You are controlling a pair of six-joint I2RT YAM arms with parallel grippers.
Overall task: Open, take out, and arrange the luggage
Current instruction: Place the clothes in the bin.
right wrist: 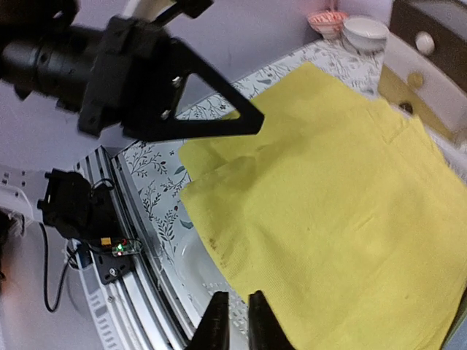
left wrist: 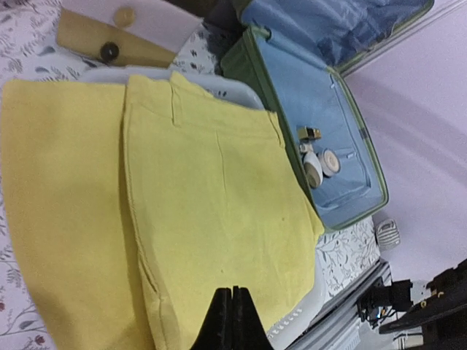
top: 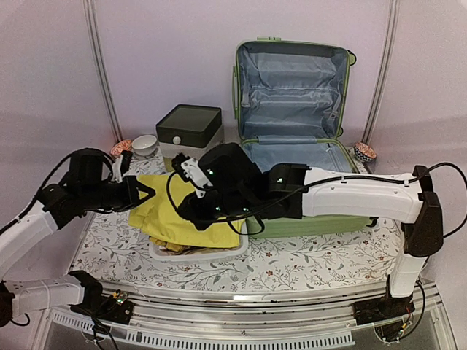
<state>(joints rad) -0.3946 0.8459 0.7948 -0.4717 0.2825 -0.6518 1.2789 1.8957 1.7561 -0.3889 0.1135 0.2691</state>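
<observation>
The luggage (top: 292, 95) lies open at the back right of the table, its lid standing upright, just beside a white basket (top: 201, 254) draped with a yellow cloth (top: 164, 215). The left gripper (left wrist: 231, 321) hangs over the cloth with its jaws pressed together. The right gripper (right wrist: 237, 321) has its jaws slightly apart at the cloth's edge.

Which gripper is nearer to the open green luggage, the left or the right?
Right. The right gripper hangs over the yellow cloth beside the luggage; the left gripper is at the cloth's opposite edge, farther away.
</observation>
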